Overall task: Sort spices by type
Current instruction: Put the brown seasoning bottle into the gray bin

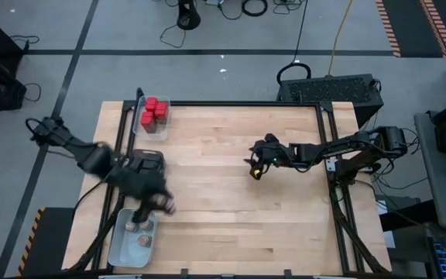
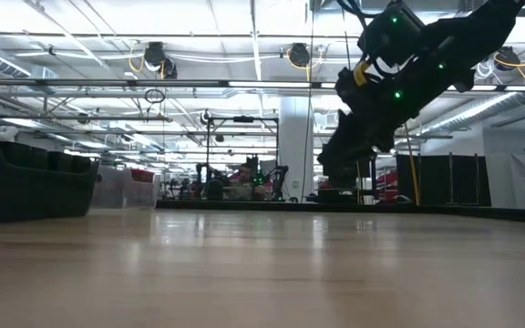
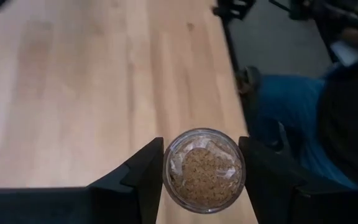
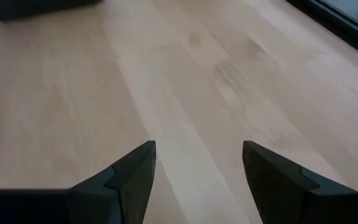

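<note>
A short round jar with a tan cork lid (image 3: 204, 171) sits between the fingers of my left gripper (image 3: 201, 142), which is shut on it. In the high view that gripper (image 1: 161, 205) is over the table's near-left part, beside a pale tray (image 1: 121, 249) holding round tan-lidded jars (image 1: 139, 227). Red tins (image 1: 154, 112) stand in a clear tray (image 1: 139, 125) at the far left. My right gripper (image 4: 197, 146) is open with bare table below it, near the table's middle (image 1: 252, 169). My left gripper pinches the jar by its round wall (image 3: 168, 171), one finger (image 3: 143, 177) on each of two opposite sides. The tan lid faces back toward the wrist. The jar is lifted clear, with the tabletop well beyond it.
A dark tray (image 1: 149, 163) sits between the two other trays on the left side. The table's middle and right are bare wood (image 1: 231, 209). Beyond the table's edge a person's blue trouser leg (image 3: 291, 118) shows. A dark arm (image 2: 399, 82) hangs at the low view's upper right.
</note>
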`<state>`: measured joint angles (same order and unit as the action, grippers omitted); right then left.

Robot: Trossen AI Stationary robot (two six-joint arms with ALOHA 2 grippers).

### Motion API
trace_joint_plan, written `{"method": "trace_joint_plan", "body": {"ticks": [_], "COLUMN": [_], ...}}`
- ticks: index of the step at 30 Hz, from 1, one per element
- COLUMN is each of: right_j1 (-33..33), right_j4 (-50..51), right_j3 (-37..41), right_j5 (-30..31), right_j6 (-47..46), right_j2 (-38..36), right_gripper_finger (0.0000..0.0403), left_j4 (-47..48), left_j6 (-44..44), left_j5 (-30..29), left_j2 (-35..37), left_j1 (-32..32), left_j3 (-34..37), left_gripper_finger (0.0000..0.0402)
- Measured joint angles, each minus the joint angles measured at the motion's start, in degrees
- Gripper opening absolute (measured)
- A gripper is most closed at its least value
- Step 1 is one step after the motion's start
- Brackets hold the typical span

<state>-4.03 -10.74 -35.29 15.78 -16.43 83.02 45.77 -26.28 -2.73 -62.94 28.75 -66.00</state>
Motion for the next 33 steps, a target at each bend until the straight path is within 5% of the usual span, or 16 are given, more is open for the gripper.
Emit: {"method": "trace_joint_plan", "body": {"ticks": [7,14,24,33], "right_j1": [1.0,1.9,3.8,4.2], "right_j4": [-3.6,-5.7,-5.8,-5.8], "right_j3": [0.0,0.0,0.0,0.0], "right_j5": [-1.2,-1.2,-1.1,-0.8], "right_j6": [-2.7,-5.6,-10.5,-11.7], "right_j2": [0.0,0.0,0.0,0.0], "right_gripper_finger": [0.0222,0.0222,0.0222,0.0222], "left_j4": [2.1,6.8,18.0,17.2], "left_j6": [-16.2,-32.4,-51.3,-57.0], "left_j5": [-13.8,-20.0,-24.8,-26.4], "left_j2": [-4.1,-11.9,-20.1,-25.4], "left_j1": [22.0,36.7,49.2,50.9], "left_j3": [0.0,0.0,0.0,0.0], "left_gripper_finger": [0.0186,0.0186,0.0187,0.0186]}}
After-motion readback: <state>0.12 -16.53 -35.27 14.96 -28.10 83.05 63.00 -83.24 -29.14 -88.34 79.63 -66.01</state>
